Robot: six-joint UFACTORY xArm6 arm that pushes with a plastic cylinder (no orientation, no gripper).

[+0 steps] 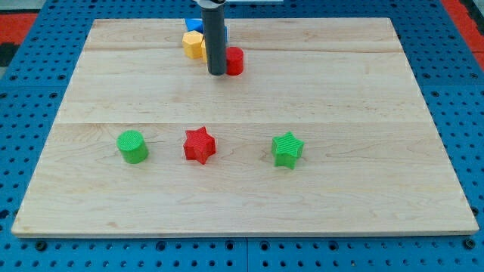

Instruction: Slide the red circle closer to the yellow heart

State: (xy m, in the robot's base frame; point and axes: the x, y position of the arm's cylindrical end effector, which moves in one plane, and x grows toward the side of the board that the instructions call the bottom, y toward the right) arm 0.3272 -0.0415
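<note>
Near the view's top: my tip (215, 72) rests on the wooden table (249, 204), among a small cluster of blocks.
Red circle: the red circle (235, 60) sits just to the view's right of my tip, touching the rod or nearly so.
Yellow heart: the yellow block (193, 45), taken to be the heart, lies to the view's upper left of my tip, partly hidden by the rod.
Key relation: my tip stands between the two, so the circle lies on the far side from the heart; a push from here would likely drive them apart.
Blue block: a blue block (194, 26) sits behind the yellow one, shape unclear.
Lower row: green circle (133, 146), red star (200, 145), green star (287, 149), well apart from the cluster.
Jaws: none; the arm ends in a plain rod.
</note>
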